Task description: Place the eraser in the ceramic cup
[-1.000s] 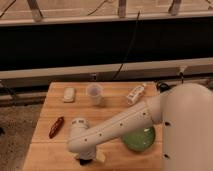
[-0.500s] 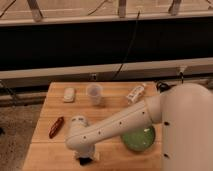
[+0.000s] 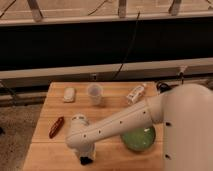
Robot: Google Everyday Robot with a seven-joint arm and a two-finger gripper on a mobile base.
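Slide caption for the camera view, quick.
Tool shut low at the table front edge; ceramic cup upright toward the far edge.

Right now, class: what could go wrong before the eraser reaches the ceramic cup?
The gripper is shut low at the near edge of the table, yet the eraser does not show: the grip may have missed.
The ceramic cup stands far across the table; the swinging arm could tip it.

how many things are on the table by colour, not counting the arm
white or whitish: 3 (pebble-like lump, ceramic cup, bottle)
dark red: 1 (elongated object)
green: 1 (bowl)
total: 5
claw: shut, low at the table's front edge; eraser not in sight
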